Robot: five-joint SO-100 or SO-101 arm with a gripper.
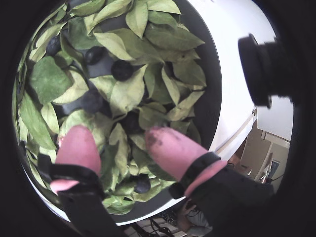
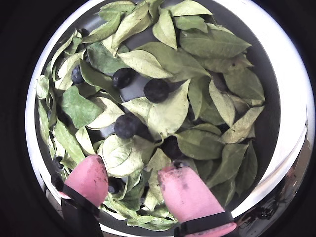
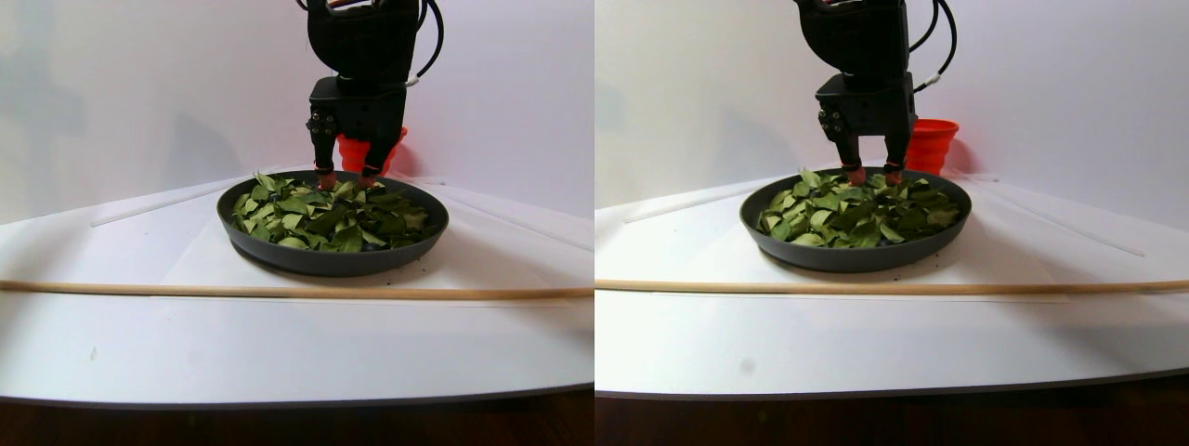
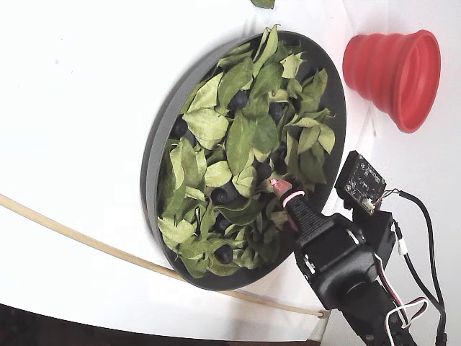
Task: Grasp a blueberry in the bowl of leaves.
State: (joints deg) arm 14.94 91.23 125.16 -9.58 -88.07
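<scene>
A: Fixed view: white table, dark-grey bowl mid-table, red collapsible cup beyond the far rim, wooden stick along the near side.

B: Gripper?

A: Gripper parted wide, pink fingertips down at the leaves, holding nothing.

B: Target?

A: Likely the blueberry just ahead of the gap, mid-bowl, half clear of leaves; two more berries lie further on. Open room there, rim well apart.
</scene>
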